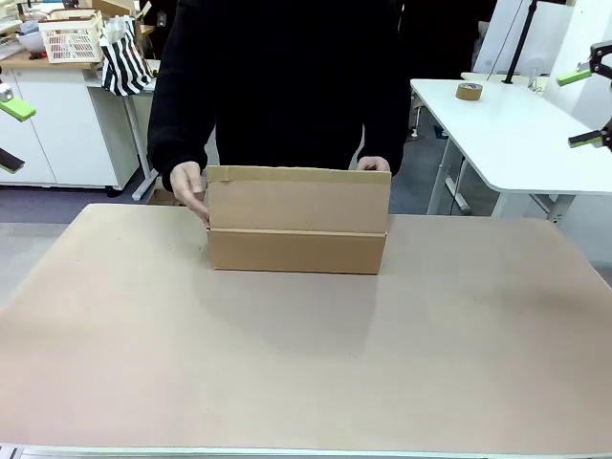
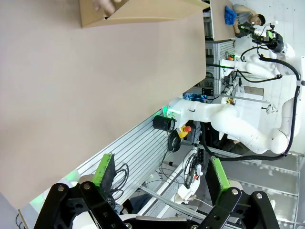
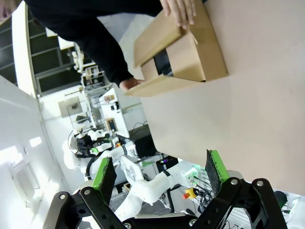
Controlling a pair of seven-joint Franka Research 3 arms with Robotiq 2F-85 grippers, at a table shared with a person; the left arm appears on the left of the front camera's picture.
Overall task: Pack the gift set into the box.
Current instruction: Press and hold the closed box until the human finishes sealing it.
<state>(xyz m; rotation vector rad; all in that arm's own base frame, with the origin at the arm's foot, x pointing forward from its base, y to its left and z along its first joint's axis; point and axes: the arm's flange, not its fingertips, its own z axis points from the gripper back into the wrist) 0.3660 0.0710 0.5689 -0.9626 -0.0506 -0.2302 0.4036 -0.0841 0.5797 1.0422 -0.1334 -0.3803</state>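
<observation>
The box (image 1: 296, 225) is a brown cardboard carton standing at the table's far middle, its near flap raised upright. A person in a black top stands behind it, with one hand (image 1: 191, 189) on its left end and the other hand (image 1: 375, 164) on its right top edge. In the right wrist view the box (image 3: 190, 52) shows an open top with a dark inside; I cannot make out the gift set. My left gripper (image 1: 10, 134) hangs open at the far left, well away from the box. My right gripper (image 1: 583, 108) hangs open at the far right. Both pairs of jaws are empty in the wrist views, left gripper (image 2: 162, 174) and right gripper (image 3: 159, 175).
The brown table top (image 1: 287, 363) stretches bare in front of the box. A white side table (image 1: 516, 124) with a tape roll (image 1: 469, 91) stands at the back right. At the back left, a white lattice basket (image 1: 72, 40) and a striped bag (image 1: 124, 59) rest on a cabinet.
</observation>
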